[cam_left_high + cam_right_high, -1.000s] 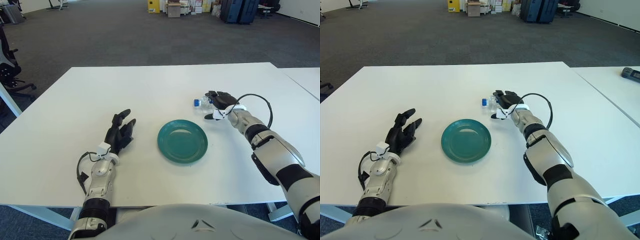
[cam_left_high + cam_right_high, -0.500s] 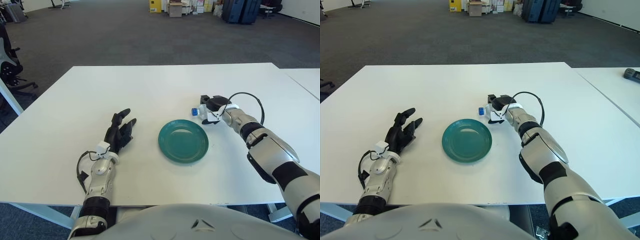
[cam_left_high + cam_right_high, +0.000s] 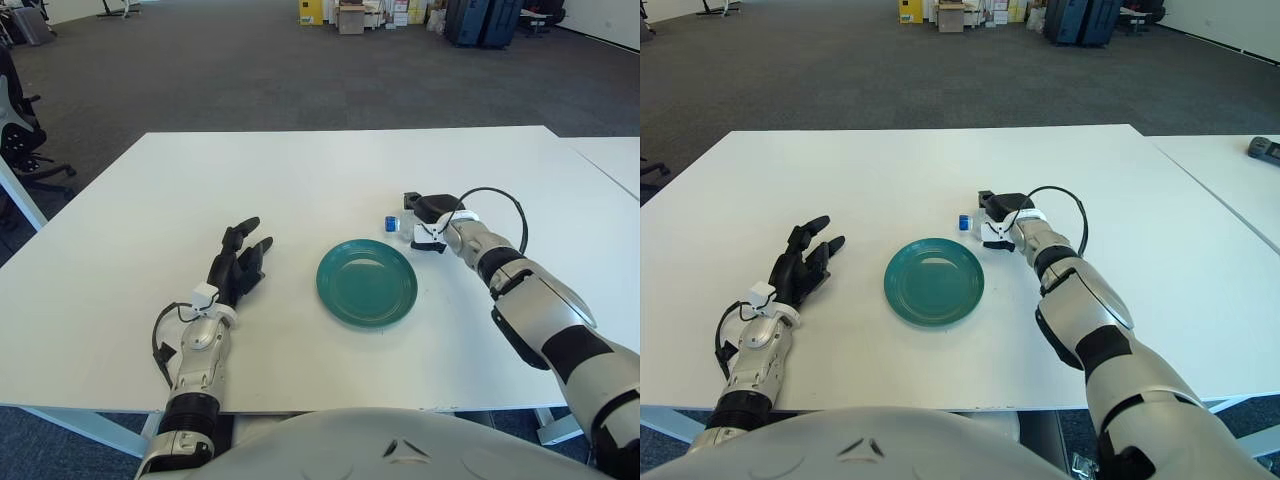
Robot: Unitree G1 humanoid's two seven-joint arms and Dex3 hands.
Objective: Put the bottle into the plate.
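A small clear bottle with a blue cap [image 3: 397, 224] lies on its side on the white table, cap pointing left, just beyond the upper right rim of the teal plate [image 3: 366, 282]. My right hand [image 3: 424, 222] is curled around the bottle's body, with the cap sticking out to the left. The bottle also shows in the right eye view [image 3: 970, 222]. My left hand [image 3: 239, 263] is held on its side above the table to the left of the plate, fingers spread, holding nothing.
The white table [image 3: 300, 180] stretches wide around the plate. A second table [image 3: 610, 150] stands at the right with a dark object [image 3: 1262, 146] on it. Luggage and boxes [image 3: 400, 15] stand far back on the carpet.
My right hand has closed on the bottle and drawn it left and nearer, to the plate's upper right rim. The left hand has not moved.
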